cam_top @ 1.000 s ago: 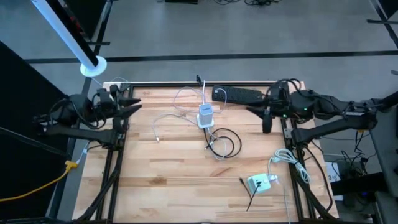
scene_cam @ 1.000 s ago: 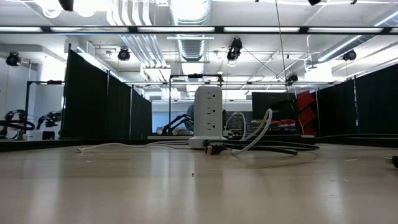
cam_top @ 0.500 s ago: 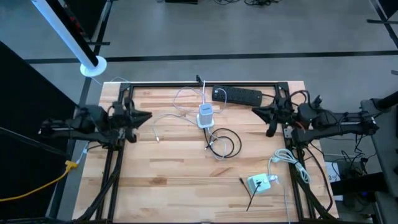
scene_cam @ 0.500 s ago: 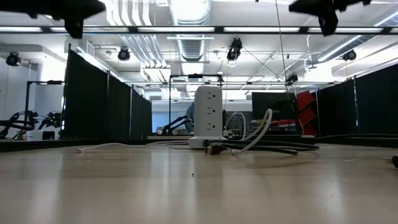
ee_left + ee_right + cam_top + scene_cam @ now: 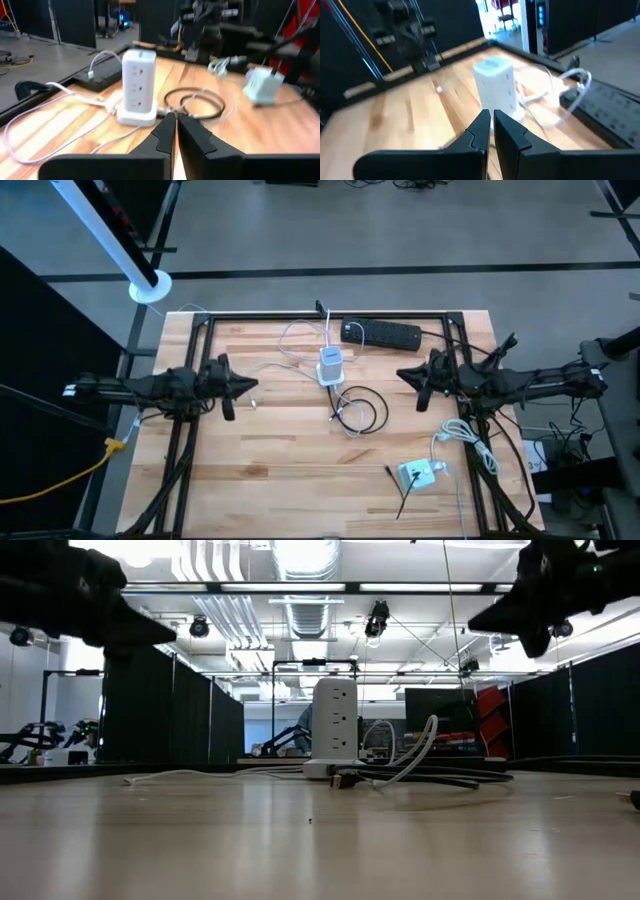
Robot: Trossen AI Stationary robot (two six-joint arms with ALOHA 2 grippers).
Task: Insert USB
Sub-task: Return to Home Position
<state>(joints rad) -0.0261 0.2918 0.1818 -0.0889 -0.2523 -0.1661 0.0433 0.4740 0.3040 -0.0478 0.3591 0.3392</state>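
The wooden table [image 5: 250,470] fills the middle of the high view. My 2 arms are held well above its left and right edges, pointing inward. I judge that suits parking, since neither carries anything. My left gripper [image 5: 250,385] sits left of centre and my right gripper [image 5: 402,372] right of centre. Both are pressed closed on nothing, with only a sliver between the fingertips. At upper centre the black power strip [image 5: 380,333] lies by the far rail. Just below it the white outlet tower [image 5: 331,366] stands upright. The black charger cable [image 5: 362,410] is coiled at its base, one end seemingly seated there. At lower right the small white outlet cube [image 5: 418,474] holds another black lead [image 5: 405,498], apparently plugged in.
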